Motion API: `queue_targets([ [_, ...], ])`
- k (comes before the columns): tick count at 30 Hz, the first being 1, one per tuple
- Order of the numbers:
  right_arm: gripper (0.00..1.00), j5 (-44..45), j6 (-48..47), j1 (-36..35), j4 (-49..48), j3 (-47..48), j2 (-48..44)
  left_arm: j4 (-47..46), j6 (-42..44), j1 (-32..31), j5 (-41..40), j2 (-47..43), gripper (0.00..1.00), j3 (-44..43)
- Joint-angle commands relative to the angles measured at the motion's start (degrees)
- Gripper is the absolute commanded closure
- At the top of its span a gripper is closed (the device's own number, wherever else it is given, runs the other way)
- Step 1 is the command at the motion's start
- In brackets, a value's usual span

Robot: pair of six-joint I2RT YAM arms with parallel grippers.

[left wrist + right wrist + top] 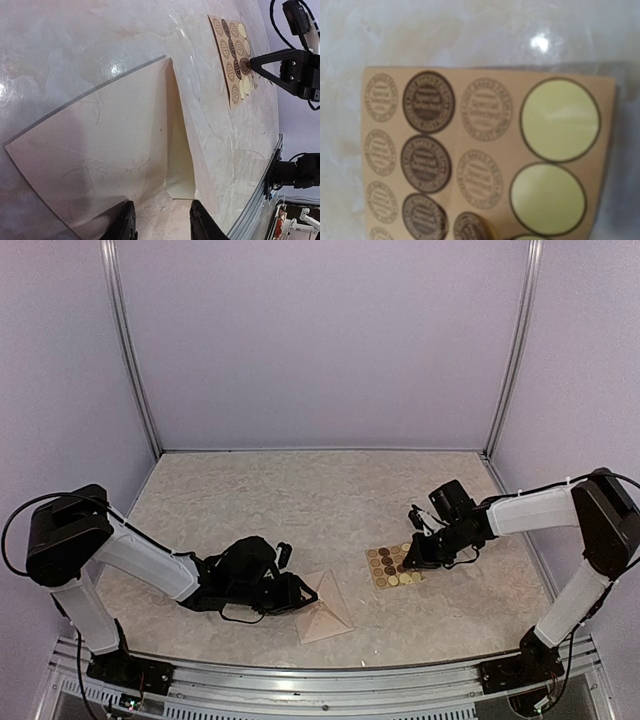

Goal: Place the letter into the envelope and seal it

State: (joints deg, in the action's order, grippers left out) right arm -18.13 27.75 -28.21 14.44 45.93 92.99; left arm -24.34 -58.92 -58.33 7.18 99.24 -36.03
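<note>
The cream-beige envelope (326,608) lies near the table's front edge, its pointed flap toward its middle. In the left wrist view the envelope (100,150) fills the lower left of the frame, with a paler cream surface showing in its fold. My left gripper (300,592) sits low over its middle. Its jaws (162,222) are open, the left fingertip (126,222) over the paper and nothing pinched between them. The letter does not show as a separate sheet. My right gripper (412,558) is shut, its tips (251,61) down on a dark brown sticker (472,227) whose edge looks lifted.
A square sticker card (392,566) of brown and yellow rounds lies right of the envelope, under the right gripper. The metal rail (300,670) runs along the table's near edge, close to the envelope. Lilac walls enclose the back and sides.
</note>
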Motion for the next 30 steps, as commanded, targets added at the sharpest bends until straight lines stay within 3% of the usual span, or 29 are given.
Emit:
queue_targets([
  [1, 0.89, -0.7, 0.0, 0.1, -1.2, -0.3, 0.9, 2.2, 0.1, -0.4, -0.3, 0.5, 0.65, 0.4],
  [10, 0.92, -1.0, -0.2, -0.1, -1.6, -0.1, 2.5, 2.1, 0.1, -0.3, -0.3, 0.5, 0.65, 0.5],
  [13, 1.0, -1.3, -0.4, -0.3, -1.9, 0.0, 2.7, 2.2, 0.1, -0.4, -0.4, 0.3, 0.65, 0.6],
  [16, 1.0, -2.6, -0.9, -0.5, -2.7, 0.0, 2.4, 2.4, 0.2, -0.4, -0.8, -0.2, 0.65, 0.6],
  [22, 1.0, -5.8, -3.8, -2.7, -3.8, 0.3, 0.5, 5.0, 2.1, -0.4, -4.5, -4.3, 0.56, 0.1],
  [30, 1.0, -8.1, -7.6, -8.8, -4.0, 2.5, 2.4, 9.5, 8.7, -0.2, -6.8, -6.0, 0.54, -8.9],
])
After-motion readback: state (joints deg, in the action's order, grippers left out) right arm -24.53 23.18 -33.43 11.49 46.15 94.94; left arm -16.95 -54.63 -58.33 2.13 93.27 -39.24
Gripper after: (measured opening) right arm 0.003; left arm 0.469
